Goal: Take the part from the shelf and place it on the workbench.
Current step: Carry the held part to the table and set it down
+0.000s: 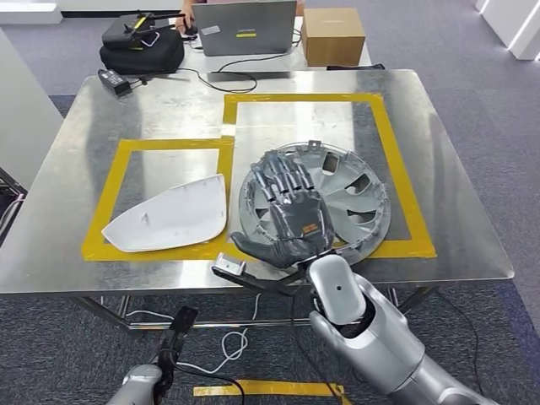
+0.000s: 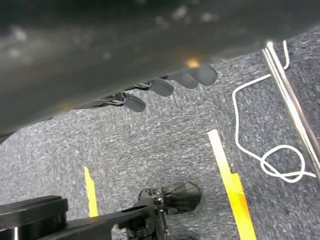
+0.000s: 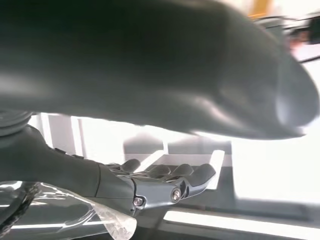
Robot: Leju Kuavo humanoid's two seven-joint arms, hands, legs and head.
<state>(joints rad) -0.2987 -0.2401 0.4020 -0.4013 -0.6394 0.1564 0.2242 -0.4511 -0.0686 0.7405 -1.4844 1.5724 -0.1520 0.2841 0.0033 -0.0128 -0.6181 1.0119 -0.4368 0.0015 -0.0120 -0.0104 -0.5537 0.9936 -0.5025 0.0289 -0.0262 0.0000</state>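
Observation:
A silver wheel cover (image 1: 357, 190) lies flat on the steel workbench (image 1: 159, 110), inside the right-hand square of yellow tape. My right hand (image 1: 293, 211) lies stretched out over the cover's near left part, palm down, fingers straight and spread, thumb pointing left past the rim. It grips nothing. The right wrist view shows its fingers (image 3: 170, 175) extended above the cover's shiny edge (image 3: 68, 212). My left hand (image 1: 172, 337) hangs below the table's front edge, holding nothing, its fingertips (image 2: 162, 87) apart over the carpet.
A white mirror shell (image 1: 172, 215) lies in the left tape square. At the far end stand a laptop (image 1: 245, 27), a cardboard box (image 1: 332, 35), a black bag (image 1: 141, 46) and a power adapter (image 1: 115, 82). A white cable (image 1: 232, 344) loops on the carpet under the table.

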